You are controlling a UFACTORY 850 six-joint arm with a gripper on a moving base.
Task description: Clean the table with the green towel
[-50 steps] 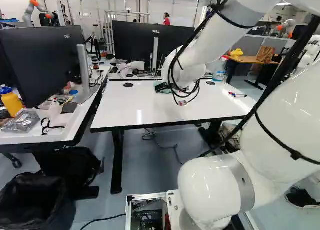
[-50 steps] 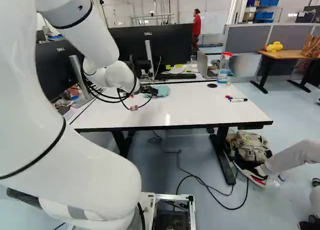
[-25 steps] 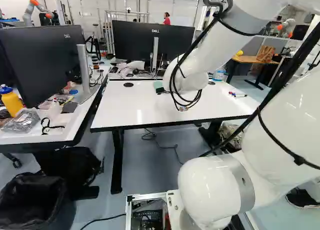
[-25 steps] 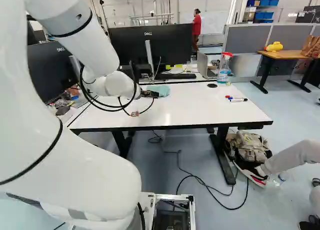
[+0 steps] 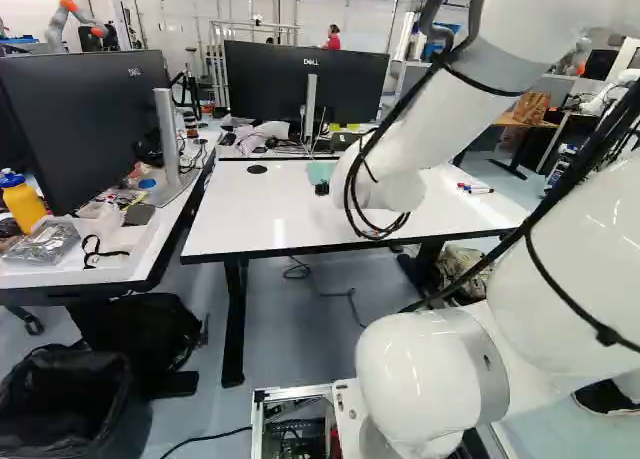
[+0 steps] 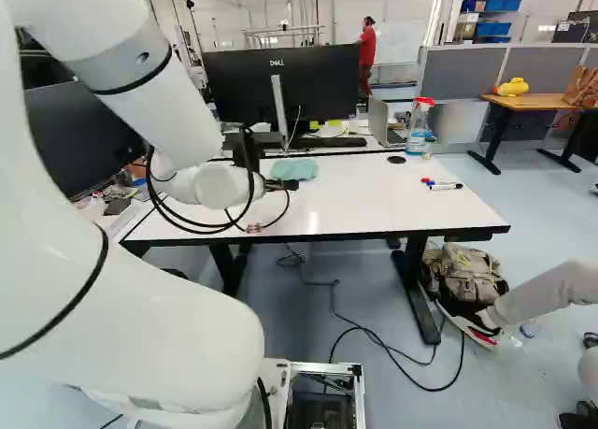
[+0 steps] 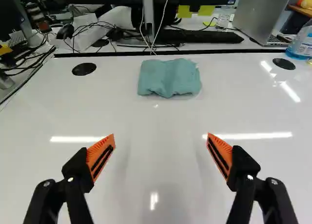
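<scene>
One arm (image 6: 173, 97), leftmost in the right base view, reaching over the table (image 6: 374, 209).

One gripper (image 7: 161, 136), at the arm's end: fingers spread wide, nothing between them, pointing toward the table's far side.

One towel (image 7: 169, 78), green, folded, lying on the table near its far edge. Bearing: straight ahead of the gripper, almost centred on the gap. Longer side running crosswise, from one finger's side to the other's. Judged step: backing away from the towel after letting it go. The move seems to call for travel back, away from the towel, with the fingers open. Likely handling: soft, bunching inward. Hazard in any new pick-up: fingers set too high may skim the folds; set too far forward, push the towel toward the far edge.

One grommet (image 6: 396, 160), black, round, right of the towel.

One spray bottle (image 6: 419, 130), standing past it.

Several pens (image 6: 443, 185), lying rightmost, well apart from the towel.
</scene>
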